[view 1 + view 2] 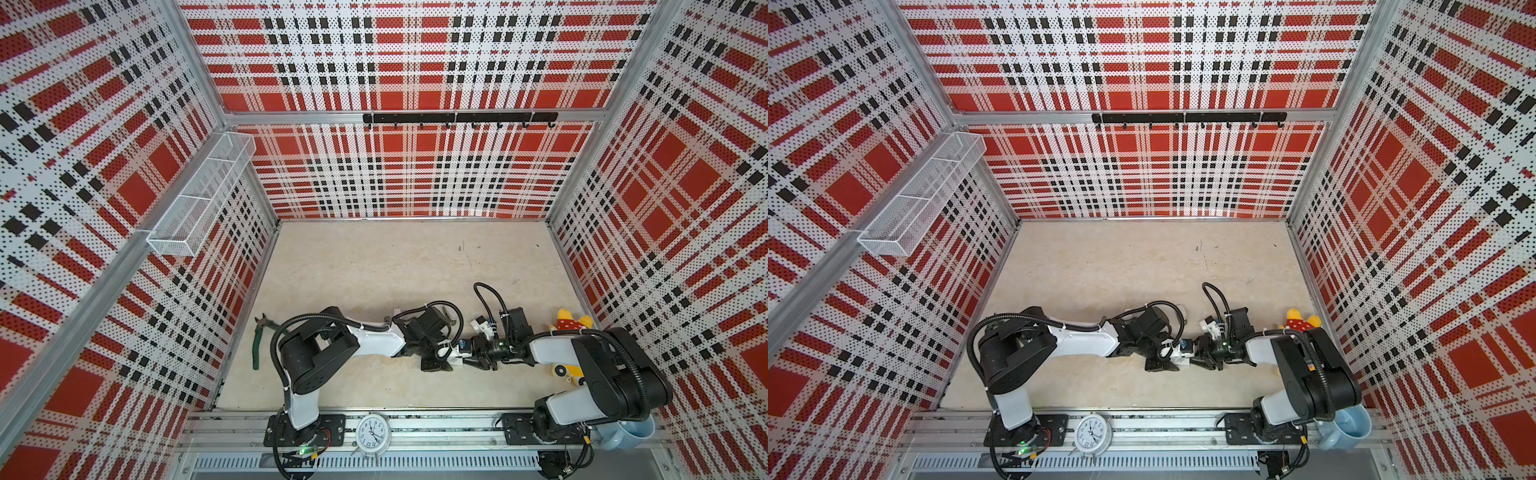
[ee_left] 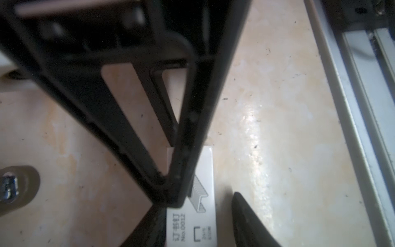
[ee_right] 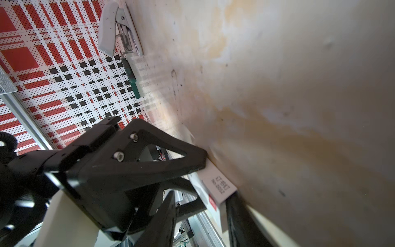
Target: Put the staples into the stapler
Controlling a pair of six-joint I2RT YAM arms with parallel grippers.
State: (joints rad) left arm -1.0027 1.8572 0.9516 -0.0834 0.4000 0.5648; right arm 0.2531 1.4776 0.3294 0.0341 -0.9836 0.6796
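The staples themselves do not show. A printed white staple box (image 2: 203, 224) (image 3: 220, 186) lies on the beige table where the two grippers meet. My left gripper (image 2: 197, 213) (image 1: 440, 362) straddles the box with its jaws open, one finger (image 2: 245, 224) standing off it by a gap. Coming from the opposite side, my right gripper (image 3: 201, 205) (image 1: 478, 362) is open too: one finger (image 3: 237, 213) lies by the box end, and the other finger (image 3: 166, 213) is well away. The white stapler (image 3: 115, 27) lies open on the table further back, mostly hidden behind the left arm in both top views.
Green-handled pliers (image 1: 258, 343) (image 3: 132, 81) lie near the left wall. A yellow and red plush toy (image 1: 569, 322) sits behind the right arm. An alarm clock (image 1: 372, 432) and a blue mug (image 1: 631, 432) stand at the front rail. A wire basket (image 1: 199, 195) hangs on the left wall.
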